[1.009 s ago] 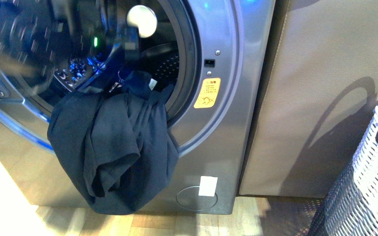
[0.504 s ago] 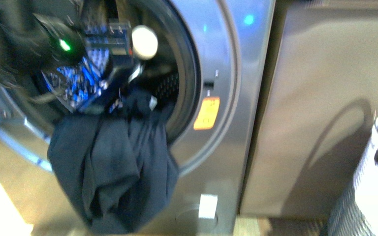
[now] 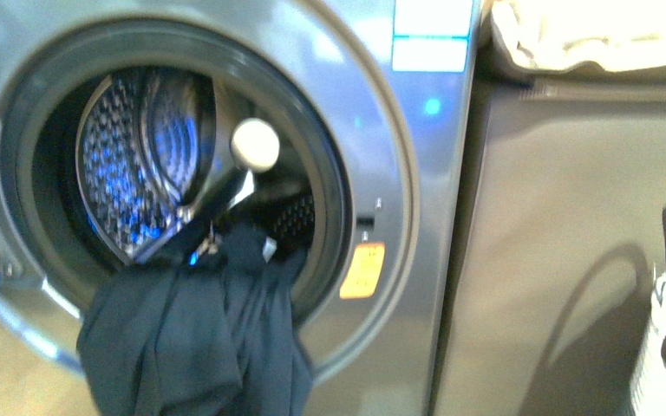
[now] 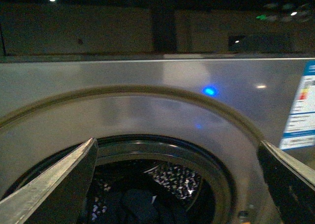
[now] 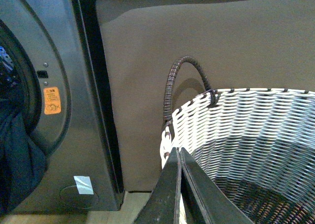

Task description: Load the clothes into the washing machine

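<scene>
Washing machine (image 3: 416, 225): silver-grey front-loader, round mouth standing open, perforated steel drum inside catching blue light.
Sofa (image 3: 564, 243): beige-grey, flush against the washing machine on the side of its door latch.
Clothes (image 3: 192, 338): dark navy fabric, draped over the lower lip of the washing machine's mouth; the upper end lies just inside the drum, the bulk hangs down the front panel outside.
Basket (image 5: 246, 145): white woven wicker with a dark wrapped handle, standing before the sofa, apart from the washing machine.
Energy label (image 4: 301, 108): blue and white with coloured bars, on the washing machine's top corner above the latch; print too small to read.
Warning sticker (image 5: 51, 100): orange, beside the mouth under the latch slot; characters illegible.
White tag (image 5: 83, 184): low on the washing machine's front panel; blank as far as can be seen.
Blue light (image 4: 210, 91): small glowing dot above the mouth.
Left gripper (image 4: 177, 179): fingers spread wide, empty, before the top of the mouth.
Right gripper (image 5: 178, 184): fingers pressed together, nothing between, at the basket's rim.
</scene>
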Tool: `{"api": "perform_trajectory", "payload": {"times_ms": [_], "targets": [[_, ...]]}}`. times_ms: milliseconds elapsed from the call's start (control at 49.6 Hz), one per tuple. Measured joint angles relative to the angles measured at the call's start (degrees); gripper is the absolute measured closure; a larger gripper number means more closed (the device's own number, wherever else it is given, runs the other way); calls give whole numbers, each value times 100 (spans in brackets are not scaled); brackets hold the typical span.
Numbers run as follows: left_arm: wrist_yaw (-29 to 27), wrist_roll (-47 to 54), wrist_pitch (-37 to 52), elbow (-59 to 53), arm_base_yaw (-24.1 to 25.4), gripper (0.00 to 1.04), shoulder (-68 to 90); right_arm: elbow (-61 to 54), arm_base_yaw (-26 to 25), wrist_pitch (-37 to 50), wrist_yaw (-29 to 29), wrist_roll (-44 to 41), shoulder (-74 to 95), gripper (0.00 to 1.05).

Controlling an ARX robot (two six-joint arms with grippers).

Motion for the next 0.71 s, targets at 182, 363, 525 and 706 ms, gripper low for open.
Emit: {"api": "perform_trajectory", "payload": {"times_ms": [182,363,525,706], "targets": [[-1119,-120,-1510,-483,-275,23,-1097,0,0,0,-11,0,0,102],[-1178,-175,-1320,-1707,48,53,-1759,0,0,0,-7,0,0,102],[-927,-216,-1001,-2612,304,82,-2107,0,0,0,2,0,0,102],[-680,-238,-743,-3368,566,101,-2719,0,0,0,-2,0,0,102]]}}
